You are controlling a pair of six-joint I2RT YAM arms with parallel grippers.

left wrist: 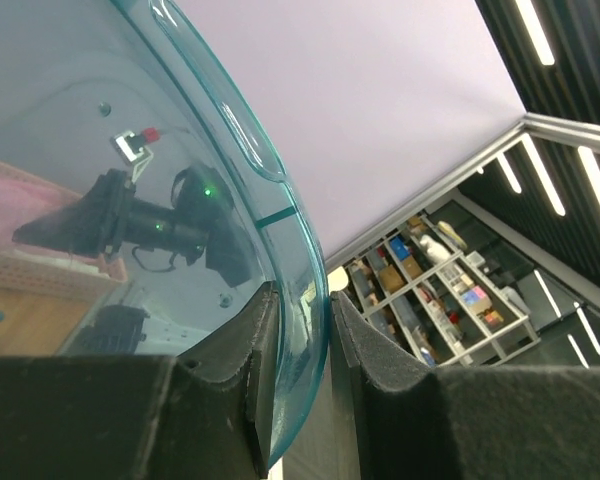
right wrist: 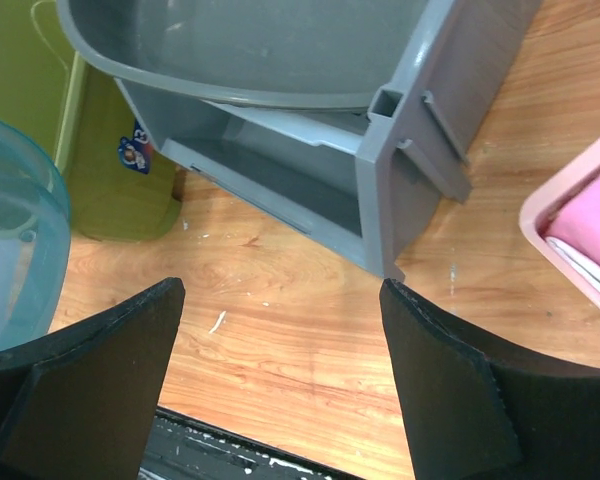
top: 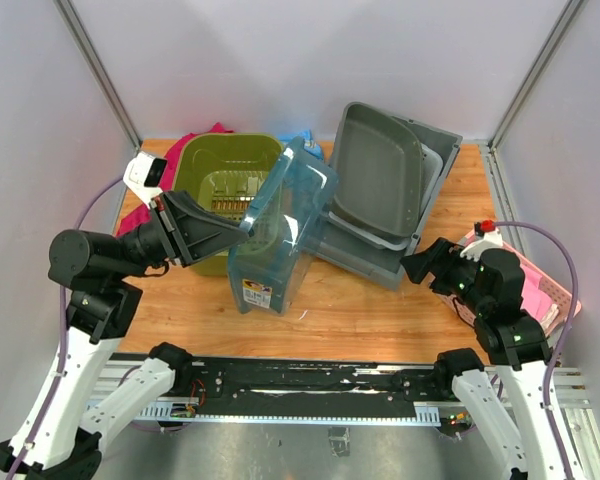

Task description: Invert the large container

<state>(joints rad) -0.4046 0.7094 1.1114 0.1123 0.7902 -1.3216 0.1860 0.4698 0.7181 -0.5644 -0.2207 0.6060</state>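
Observation:
The large container (top: 285,225) is a translucent blue tub. It is held up in the air, tipped on one side above the middle of the table, its opening facing left. My left gripper (top: 242,224) is shut on its upper rim. In the left wrist view the rim (left wrist: 302,250) sits pinched between the two black pads of the left gripper (left wrist: 302,305). My right gripper (top: 416,266) is open and empty, low over the table to the right, apart from the tub. In the right wrist view the right gripper (right wrist: 280,295) is over bare wood and the tub's edge (right wrist: 15,235) shows at the left.
An olive green bin (top: 225,170) stands just behind and left of the tub, with a pink cloth (top: 195,135) behind it. Stacked grey bins (top: 380,185) lean at the back right, close to the tub and in front of my right gripper (right wrist: 280,120). A pink basket (top: 545,290) sits at the right edge.

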